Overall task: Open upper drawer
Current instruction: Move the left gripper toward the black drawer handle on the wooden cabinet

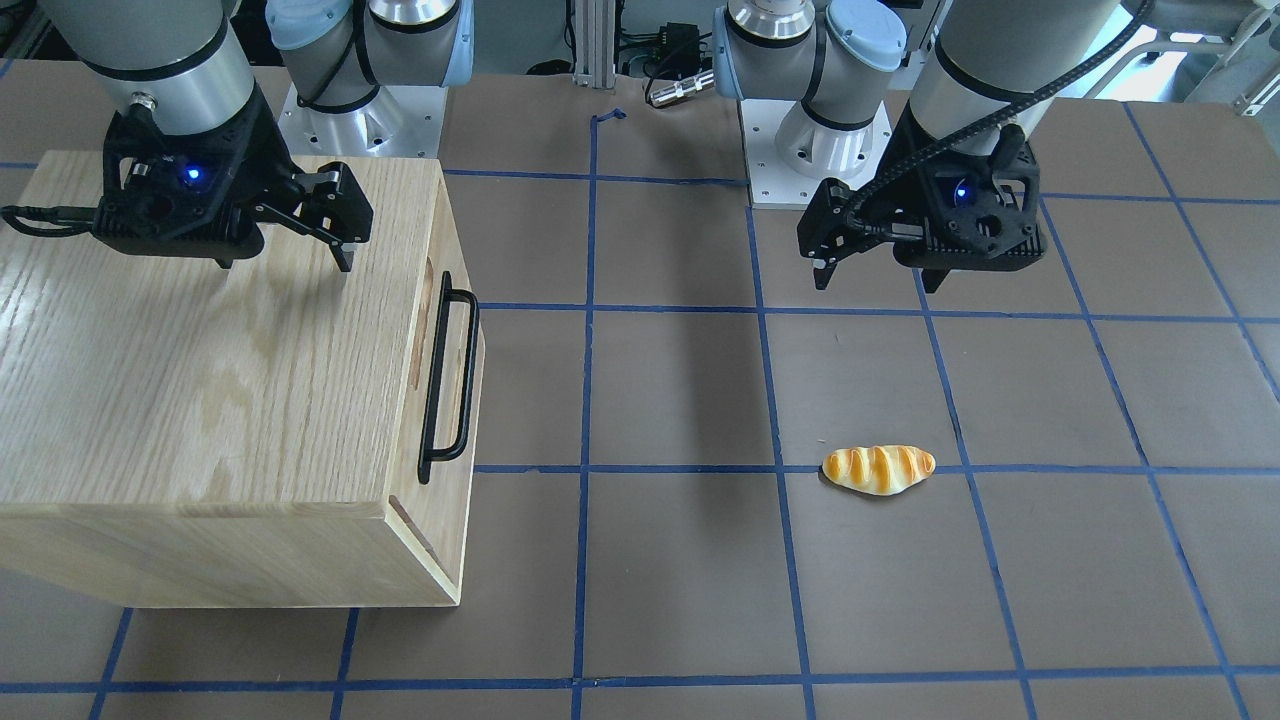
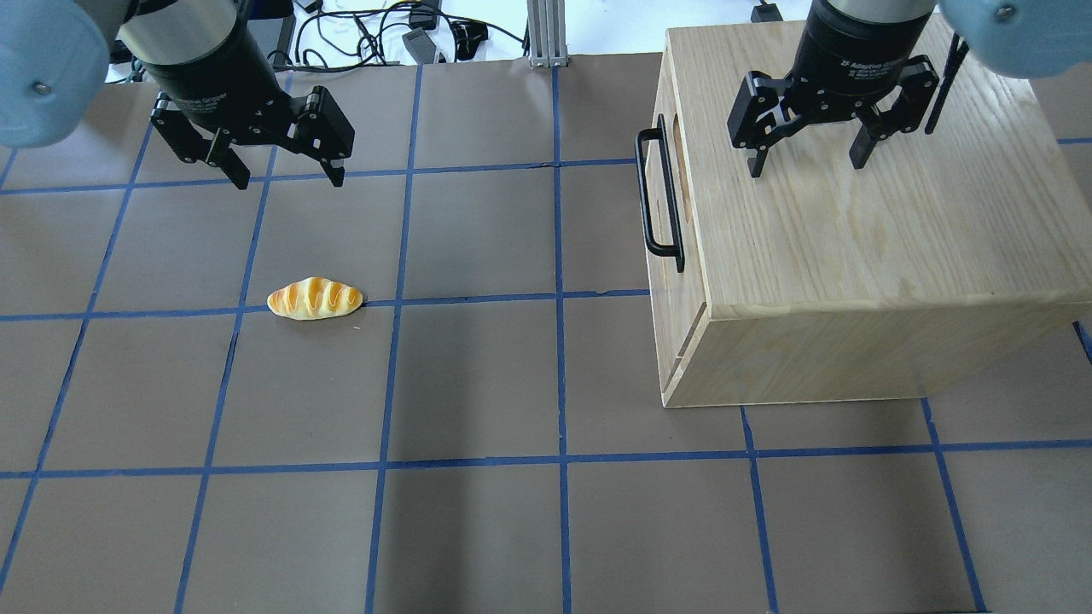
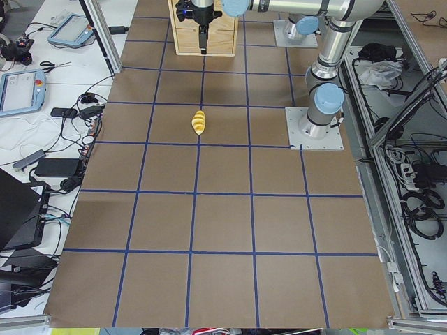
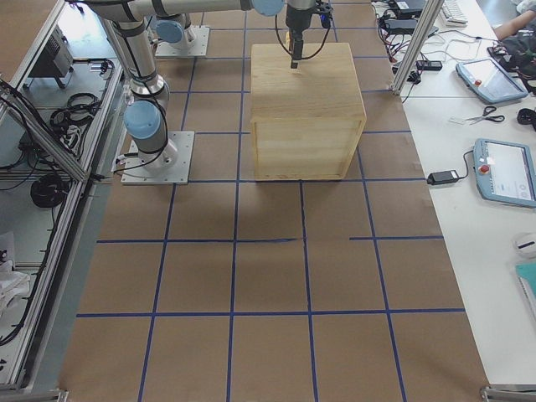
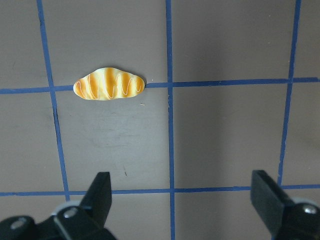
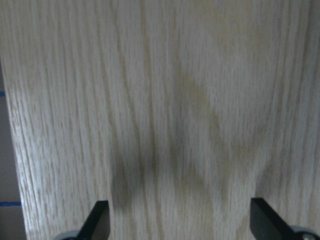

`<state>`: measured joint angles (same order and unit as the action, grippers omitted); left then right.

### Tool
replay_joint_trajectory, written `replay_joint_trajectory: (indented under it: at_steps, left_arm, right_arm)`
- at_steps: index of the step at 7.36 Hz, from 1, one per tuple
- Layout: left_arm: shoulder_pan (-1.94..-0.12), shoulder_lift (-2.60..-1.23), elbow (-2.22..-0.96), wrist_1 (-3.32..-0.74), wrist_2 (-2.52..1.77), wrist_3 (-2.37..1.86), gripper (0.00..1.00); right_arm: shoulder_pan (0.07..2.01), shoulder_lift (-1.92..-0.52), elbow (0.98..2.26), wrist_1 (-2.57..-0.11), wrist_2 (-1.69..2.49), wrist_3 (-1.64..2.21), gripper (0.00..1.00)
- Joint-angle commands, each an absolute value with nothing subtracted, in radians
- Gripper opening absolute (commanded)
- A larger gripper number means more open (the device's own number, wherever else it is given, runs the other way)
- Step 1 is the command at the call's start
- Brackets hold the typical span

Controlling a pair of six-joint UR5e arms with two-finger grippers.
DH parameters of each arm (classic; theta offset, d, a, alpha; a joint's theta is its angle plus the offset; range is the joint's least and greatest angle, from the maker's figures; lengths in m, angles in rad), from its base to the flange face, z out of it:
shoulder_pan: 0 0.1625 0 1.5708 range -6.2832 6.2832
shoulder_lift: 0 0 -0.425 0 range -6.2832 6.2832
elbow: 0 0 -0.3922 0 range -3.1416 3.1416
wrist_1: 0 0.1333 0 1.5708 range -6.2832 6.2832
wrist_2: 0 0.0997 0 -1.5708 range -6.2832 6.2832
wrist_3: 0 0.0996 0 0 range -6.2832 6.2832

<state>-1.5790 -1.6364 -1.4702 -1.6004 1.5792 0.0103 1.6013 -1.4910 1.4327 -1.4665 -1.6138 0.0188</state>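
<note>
The upper drawer (image 2: pixel 689 281) is shut, flush in the front of the oak-grain cabinet (image 2: pixel 853 239). Its long black bar handle (image 2: pixel 659 200) faces the table's middle and also shows in the front-facing view (image 1: pixel 447 380). My right gripper (image 2: pixel 806 166) hangs open and empty over the cabinet's top, behind the handle; its wrist view shows only wood grain between its fingertips (image 6: pixel 97 220). My left gripper (image 2: pixel 290 182) is open and empty above the bare table, far from the cabinet.
A toy bread roll (image 2: pixel 314 298) lies on the brown mat below my left gripper and shows in the left wrist view (image 5: pixel 109 84). Blue tape lines grid the table. Cables and the arm bases (image 1: pixel 360 110) sit along the back edge.
</note>
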Motion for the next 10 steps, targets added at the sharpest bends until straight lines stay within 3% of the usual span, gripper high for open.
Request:
replay_joint_trajectory:
  at_steps: [1,4,6,10]
  left_arm:
    - [-1.58,-1.635,-1.47,-1.6,1.578,0.012,1.0]
    - [-1.583,-1.664,-1.467,-1.576,1.56,-0.007,1.0]
    - [-1.609,-1.71,-1.486,-1.453,1.327,-0.191,1.0]
    - [-1.817,-1.868,-1.493,-1.173,1.27,-0.455,1.0]
  right_arm:
    - [1.601,-1.491,1.434,-1.466,-1.614,0.02,1.0]
    - [1.601,-1.491,1.433,-1.466,-1.614,0.02,1.0]
    - [1.601,-1.491,1.434,-1.466,-1.614,0.018,1.0]
    - [1.601,-1.491,1.433,-1.466,-1.614,0.02,1.0]
